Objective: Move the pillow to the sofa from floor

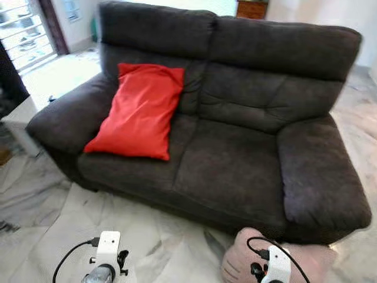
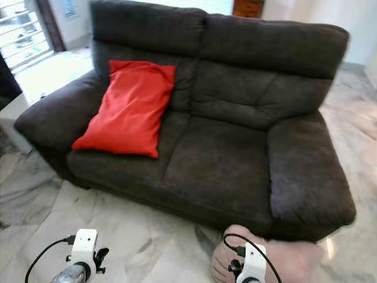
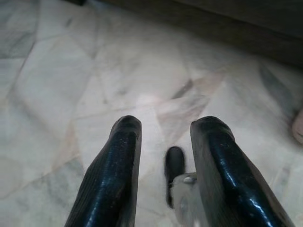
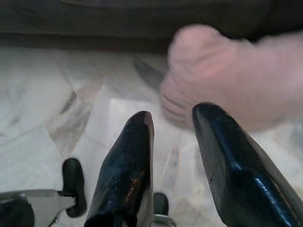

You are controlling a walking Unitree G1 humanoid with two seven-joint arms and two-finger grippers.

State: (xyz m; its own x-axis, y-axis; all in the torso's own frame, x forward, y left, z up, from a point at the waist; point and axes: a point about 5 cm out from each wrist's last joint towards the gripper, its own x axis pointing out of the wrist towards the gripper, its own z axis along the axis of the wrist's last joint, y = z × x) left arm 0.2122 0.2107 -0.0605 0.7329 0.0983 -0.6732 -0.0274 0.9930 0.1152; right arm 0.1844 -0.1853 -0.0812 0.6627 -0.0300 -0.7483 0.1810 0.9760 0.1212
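Observation:
A pale pink pillow (image 1: 306, 259) lies on the marble floor against the front of the dark grey sofa (image 1: 247, 159), below its right armrest. My right arm hangs over the pillow's near left part. In the right wrist view my right gripper (image 4: 173, 118) stands open just short of the pink pillow (image 4: 227, 71), with nothing between its fingers. My left gripper (image 3: 163, 125) is open too, held over bare floor to the left. A red pillow (image 1: 141, 109) leans on the sofa's left seat.
The marble floor (image 1: 65, 218) spreads in front of the sofa. A white low unit (image 1: 20, 124) stands beside the sofa's left armrest. A barred door (image 1: 26, 29) is at the far left and a wooden cabinet (image 1: 252, 8) behind the sofa.

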